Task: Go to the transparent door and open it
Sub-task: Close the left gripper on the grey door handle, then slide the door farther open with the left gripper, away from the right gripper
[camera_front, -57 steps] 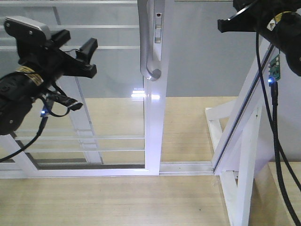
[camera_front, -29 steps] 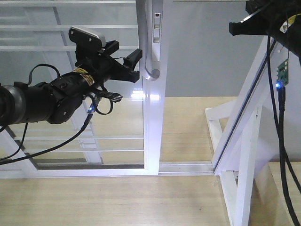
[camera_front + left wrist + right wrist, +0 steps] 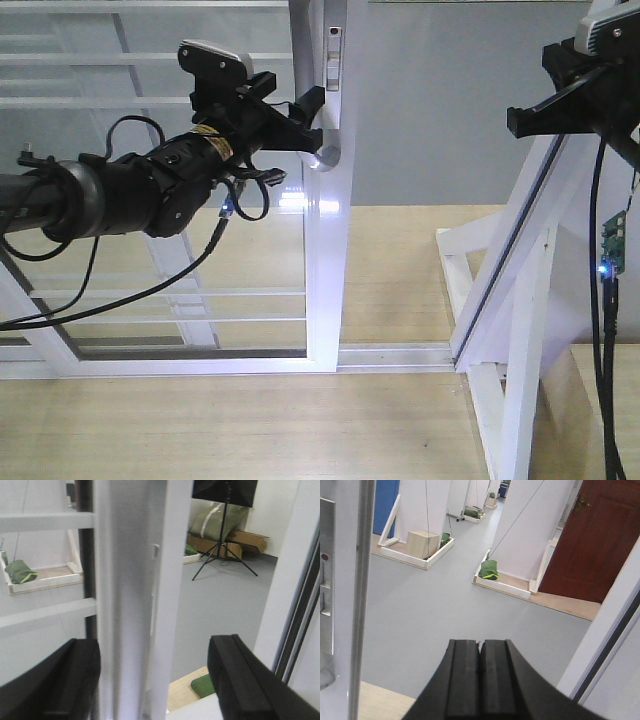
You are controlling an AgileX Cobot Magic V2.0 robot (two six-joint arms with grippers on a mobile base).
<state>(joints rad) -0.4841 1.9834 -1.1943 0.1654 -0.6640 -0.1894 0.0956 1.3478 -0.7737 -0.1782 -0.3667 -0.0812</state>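
Your left tool [image 3: 308, 115], spread wide, straddles the handle [image 3: 325, 155] of the transparent door [image 3: 328, 280], not gripping. Your right tool [image 3: 480, 675] is closed and empty. Opening remains.

The transparent door [image 3: 328, 260] stands upright in its floor track [image 3: 400, 355]; white frame, clear glass, curved pale handle [image 3: 322, 150] on one upright.

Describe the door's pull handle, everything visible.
The pull handle is a pale, glossy, metal-looking bar. It runs down the white upright of the transparent door beside the lock plate and curves in at its rounded lower end, which catches glare. Its top is cut off by the frame. The open left gripper straddles it, a finger on each side; contact cannot be told.
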